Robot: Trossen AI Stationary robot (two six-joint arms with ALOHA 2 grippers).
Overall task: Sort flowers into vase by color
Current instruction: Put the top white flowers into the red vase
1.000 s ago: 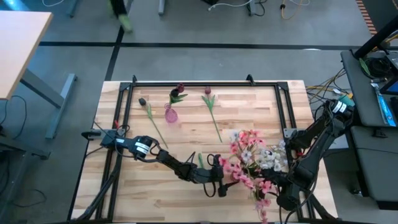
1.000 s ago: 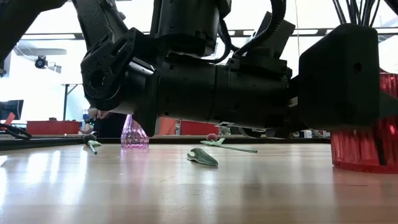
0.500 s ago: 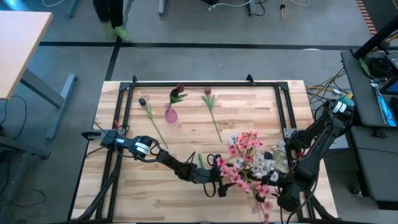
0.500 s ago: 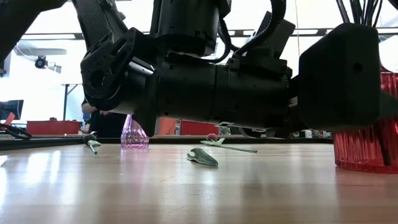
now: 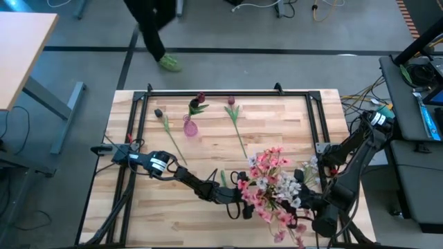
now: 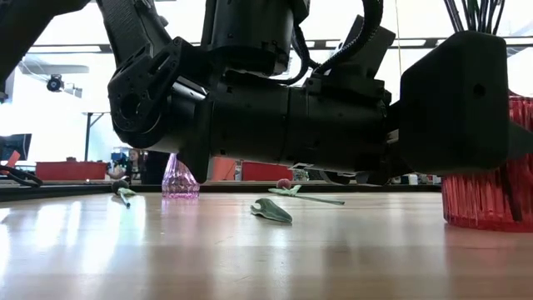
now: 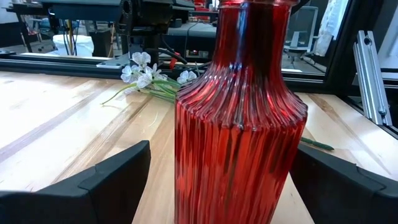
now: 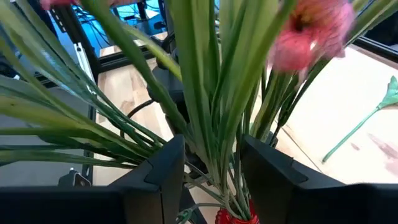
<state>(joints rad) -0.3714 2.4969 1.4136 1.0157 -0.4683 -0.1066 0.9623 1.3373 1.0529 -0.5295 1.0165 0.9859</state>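
A thick spray of pink and whitish flowers on long green stems stands bunched over the near right part of the wooden table, its stems running down into the mouth of a red ribbed vase. The right gripper sits around that bundle, its two dark fingers narrowly apart with the green stems packed between them, just above the vase's red rim. The left gripper reaches in low from the left side of the table, the arm stretched nearly flat along the wood; its fingers are spread wide on either side of the vase's body, and whether they touch the glass cannot be told. Toward the far side lie two loose maroon tulips: one left of a small pink vase that holds dark tulips, and one farther right. A few white blooms lie on the table beyond the red vase. A person's leg and green shoe show on the floor past the table
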